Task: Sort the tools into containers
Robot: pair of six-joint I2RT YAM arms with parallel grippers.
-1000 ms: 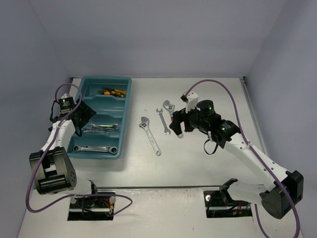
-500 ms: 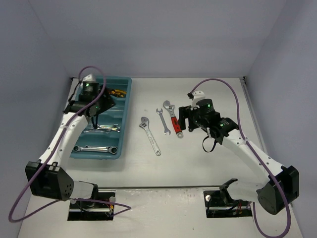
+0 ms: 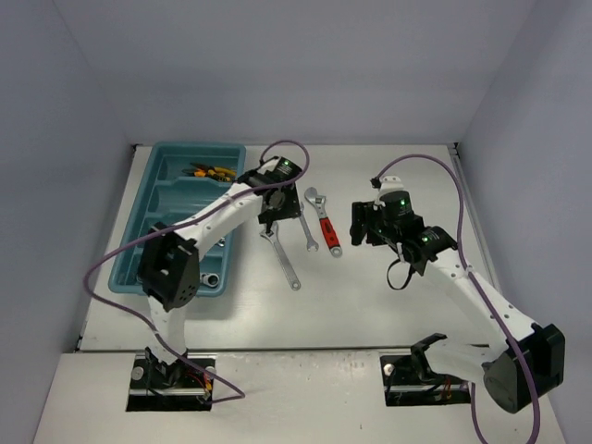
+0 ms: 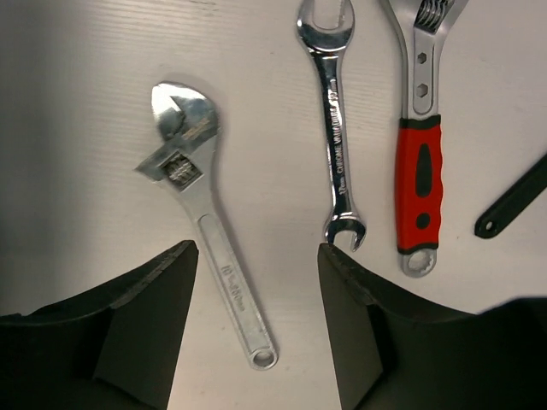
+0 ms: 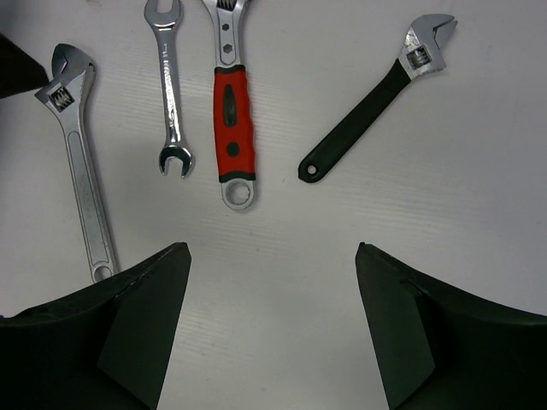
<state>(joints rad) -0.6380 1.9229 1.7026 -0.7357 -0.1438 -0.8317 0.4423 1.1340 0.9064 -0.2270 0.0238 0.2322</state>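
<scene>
The teal-blue tray (image 3: 157, 199) with long compartments lies at the left. My left gripper (image 3: 271, 218) is open over the head of a silver adjustable wrench (image 3: 286, 262); in the left wrist view the wrench (image 4: 205, 231) lies on the table with its handle between my open fingers (image 4: 145, 325), gripper (image 4: 256, 333). A silver combination wrench (image 4: 333, 128) and a red-handled adjustable wrench (image 4: 419, 171) lie to its right. My right gripper (image 3: 363, 222) is open and empty (image 5: 272, 325), above bare table. A black-handled adjustable wrench (image 5: 376, 98) lies right of the red-handled one (image 5: 231, 111).
The tray's far compartment holds orange and yellow-black tools (image 3: 208, 171); a silver wrench end (image 3: 211, 277) shows in the near one. My left arm reaches across the tray. Grey walls close in the table on three sides.
My left arm swung from over the tray rightward to above the silver adjustable wrench. My right gripper drew back to the right, away from the red-handled wrench.
</scene>
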